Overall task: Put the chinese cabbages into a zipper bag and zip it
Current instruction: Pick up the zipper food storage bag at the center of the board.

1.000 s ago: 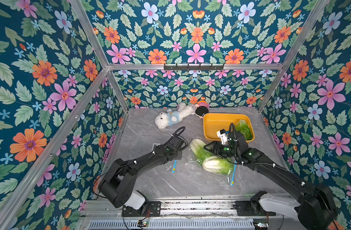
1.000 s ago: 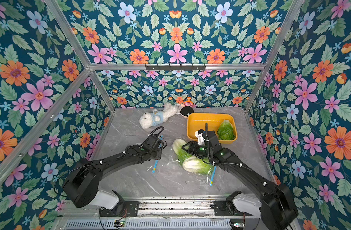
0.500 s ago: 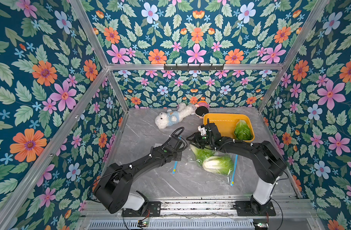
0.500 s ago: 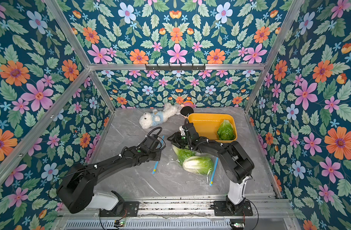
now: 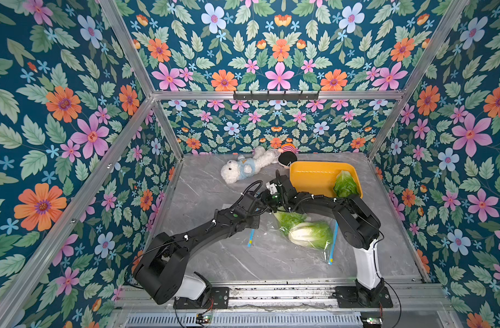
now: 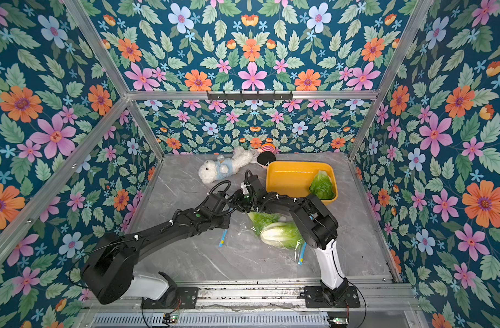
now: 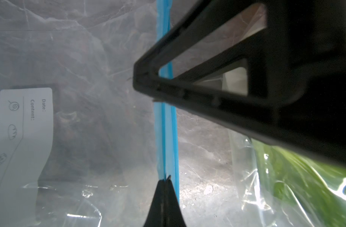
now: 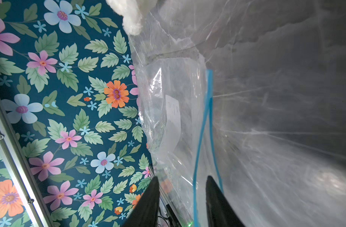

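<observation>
Here, the left arm (image 5: 214, 227) stretches low across the marble table (image 5: 243, 264) from its near-side base. The right arm (image 5: 322, 203) folds back on a raised elbow and reaches toward it. The two wrists meet near the middle of the table, just beside the yellow tray (image 5: 308, 176).

In the left wrist view, the left gripper (image 7: 164, 183) is pinched tight on the blue zip strip (image 7: 166, 137) of a clear zipper bag (image 7: 79, 78) with a white label. The right gripper (image 8: 182, 177) has its jaws apart, and one blue lip of the bag's mouth runs between them.

Two chinese cabbages (image 5: 311, 234) lie in clear plastic on the table, just beside the right arm's elbow. A third cabbage (image 5: 343, 184) sits at the tray's right end.

In both top views the wrists hide the grippers' tips. The plastic around the cabbages belongs to another bag, not the gripped one.
</observation>
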`<action>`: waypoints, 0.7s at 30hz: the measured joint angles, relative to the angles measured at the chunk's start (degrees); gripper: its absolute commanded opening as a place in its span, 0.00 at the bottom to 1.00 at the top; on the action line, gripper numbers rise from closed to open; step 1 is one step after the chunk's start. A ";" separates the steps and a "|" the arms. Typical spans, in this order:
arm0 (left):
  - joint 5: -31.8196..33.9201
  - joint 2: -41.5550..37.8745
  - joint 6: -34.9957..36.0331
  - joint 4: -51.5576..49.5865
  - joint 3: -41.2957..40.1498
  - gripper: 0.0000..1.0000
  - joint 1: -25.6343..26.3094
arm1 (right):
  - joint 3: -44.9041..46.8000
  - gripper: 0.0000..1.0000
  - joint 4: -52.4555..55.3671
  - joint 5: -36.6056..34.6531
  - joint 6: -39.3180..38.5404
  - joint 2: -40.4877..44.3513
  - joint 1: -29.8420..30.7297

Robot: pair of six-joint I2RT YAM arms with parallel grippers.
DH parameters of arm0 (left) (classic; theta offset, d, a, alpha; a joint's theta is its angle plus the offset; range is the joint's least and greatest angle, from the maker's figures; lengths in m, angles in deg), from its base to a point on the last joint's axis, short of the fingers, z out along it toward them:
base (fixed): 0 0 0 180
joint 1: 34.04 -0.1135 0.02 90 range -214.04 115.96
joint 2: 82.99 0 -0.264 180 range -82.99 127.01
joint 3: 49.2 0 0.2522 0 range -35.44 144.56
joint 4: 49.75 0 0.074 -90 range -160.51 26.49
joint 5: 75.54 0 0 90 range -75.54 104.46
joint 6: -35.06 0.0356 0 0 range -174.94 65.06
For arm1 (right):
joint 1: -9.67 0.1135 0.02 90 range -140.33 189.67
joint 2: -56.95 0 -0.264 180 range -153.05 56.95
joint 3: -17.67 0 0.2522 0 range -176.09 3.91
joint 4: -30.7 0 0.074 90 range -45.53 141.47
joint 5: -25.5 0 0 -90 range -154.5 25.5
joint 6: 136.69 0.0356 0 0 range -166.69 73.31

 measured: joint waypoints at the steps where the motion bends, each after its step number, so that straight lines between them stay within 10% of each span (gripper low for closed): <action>1: 0.00 0.04 0.00 0.04 0.00 0.00 0.00 | -0.48 0.35 0.13 0.07 -0.11 -0.59 0.22; 11: -0.11 0.04 0.17 0.02 0.00 0.00 -0.02 | -1.42 0.00 0.13 0.28 0.20 -2.51 0.50; 21: -0.44 -0.72 2.21 0.00 0.09 0.45 0.55 | 0.87 0.00 -1.68 -0.11 0.81 0.72 0.87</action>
